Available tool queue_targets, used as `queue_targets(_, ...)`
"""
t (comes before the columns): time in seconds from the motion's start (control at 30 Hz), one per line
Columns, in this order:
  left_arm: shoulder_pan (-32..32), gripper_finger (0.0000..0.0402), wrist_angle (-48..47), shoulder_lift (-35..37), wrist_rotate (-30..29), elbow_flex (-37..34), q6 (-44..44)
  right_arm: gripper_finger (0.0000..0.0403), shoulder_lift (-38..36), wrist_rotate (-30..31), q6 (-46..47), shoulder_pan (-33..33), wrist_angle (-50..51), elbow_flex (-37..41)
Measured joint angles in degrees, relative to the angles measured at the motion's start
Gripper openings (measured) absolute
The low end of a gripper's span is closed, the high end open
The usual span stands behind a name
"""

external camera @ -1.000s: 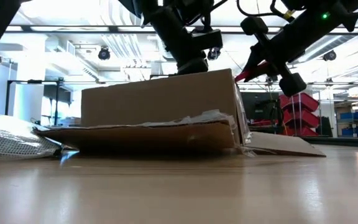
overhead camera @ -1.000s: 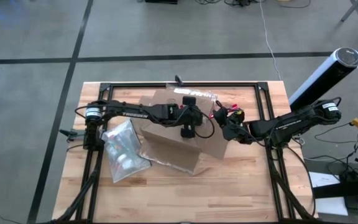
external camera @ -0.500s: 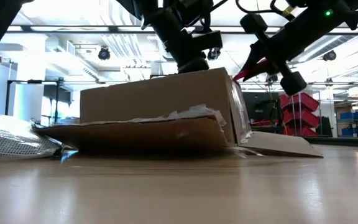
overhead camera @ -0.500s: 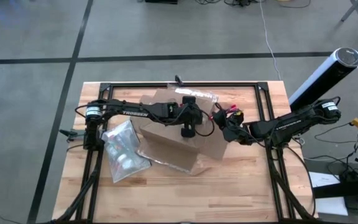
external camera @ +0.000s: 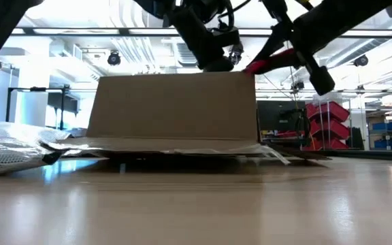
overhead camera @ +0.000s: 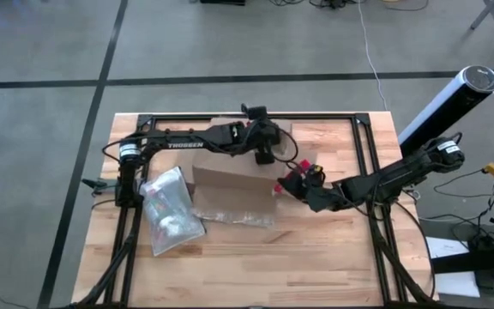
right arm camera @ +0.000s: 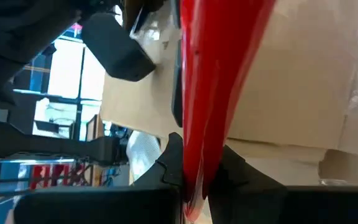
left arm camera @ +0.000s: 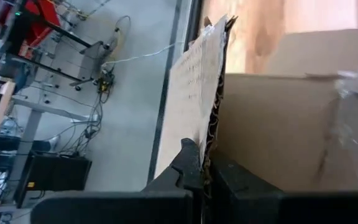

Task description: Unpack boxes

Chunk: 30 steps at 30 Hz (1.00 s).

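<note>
Your cardboard box (overhead camera: 234, 193) sits near the middle of the table (overhead camera: 316, 266), a little toward the far side, with its long axis running left to right across the table; in the low view its broad plain side (external camera: 175, 105) faces the camera squarely and stands upright, and a flattened flap with torn clear tape (external camera: 182, 145) spreads along its near bottom edge. Your left gripper (overhead camera: 264, 148) is at the box's far edge, and in the left wrist view its fingers (left arm camera: 188, 163) are clenched on the thin edge of an upright cardboard flap (left arm camera: 197, 106), one finger on each face. Your right gripper (overhead camera: 303, 184) hangs just off the box's right end, clamped on the red utility knife (overhead camera: 288, 180), whose tip points toward the box's right upper corner; in the right wrist view the red handle (right arm camera: 219, 74) fills the gap between the fingers. On the left, the zip pouch (overhead camera: 171, 210) lies touching or just beside the box's left end, so you have little slack there. The near half of the table is bare wood, giving you the widest open room. The black frame rails (overhead camera: 371, 172) border the table on the left, right and far sides, and the far rail runs close behind the left gripper.
</note>
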<state>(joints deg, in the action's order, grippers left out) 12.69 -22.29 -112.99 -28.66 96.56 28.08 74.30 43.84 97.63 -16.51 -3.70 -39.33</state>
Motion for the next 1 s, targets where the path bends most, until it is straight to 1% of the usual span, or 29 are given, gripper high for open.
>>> queue_targets(0.07, -0.22, 0.0, -2.46, 0.0, 0.07, 0.81, -0.25, 0.0016, -1.19, 1.29, -1.56, 0.06, 0.12, 0.0)
queue_targets(0.2, -0.34, 0.0, -4.35, 0.13, 0.74, 1.65, -0.9, 0.0016, -3.1, 5.0, -3.46, 0.11, 1.05, 0.1)
queue_targets(0.3, -0.66, 0.0, -6.01, 0.52, 1.7, 1.64, -0.72, 0.0016, -5.08, 9.42, -4.56, 0.44, 3.52, 0.16)
queue_targets(0.4, -1.17, 0.0, -8.6, 0.73, 2.43, 1.53, -0.73, 0.0016, -6.85, 9.28, -5.97, 0.37, 7.98, 0.26)
queue_targets(0.5, -1.31, 0.0, -9.89, 1.36, 2.55, 1.46, -1.1, 0.0016, -8.41, 10.11, -4.22, 0.35, 12.98, 0.28)
queue_targets(0.67, -1.68, 0.0, -10.93, 2.17, 2.89, 1.45, -2.56, 0.0016, -9.7, 16.59, -3.57, 1.63, 15.18, 0.28)
queue_targets(1.0, -2.05, 0.0, -11.75, 2.34, 4.08, 1.35, -3.88, 0.0016, -9.24, 16.62, -9.47, 8.64, 12.89, 0.31)
